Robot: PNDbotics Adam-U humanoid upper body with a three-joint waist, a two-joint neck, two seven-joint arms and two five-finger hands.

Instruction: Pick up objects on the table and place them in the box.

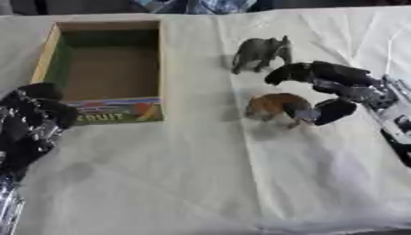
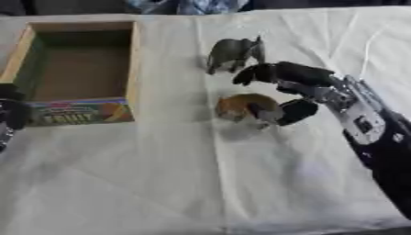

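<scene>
A brown animal toy (image 1: 270,105) lies right of the table's middle. My right hand (image 1: 341,87) comes in from the right and is wide open round it: the thumb (image 1: 333,111) and a curled finger are at its right end, while the other fingers (image 1: 298,72) reach over its far side. A grey elephant toy (image 1: 259,53) stands just beyond those fingers, apart from them. The open cardboard box (image 1: 50,50) with a printed fruit label sits at the far left, and I see nothing inside it. My left hand (image 1: 30,124) is held up at the lower left, just in front of the box, holding nothing.
A creased white cloth (image 1: 176,174) covers the table, with bare room in the middle and along the front. Dark and blue things line the far edge beyond the cloth.
</scene>
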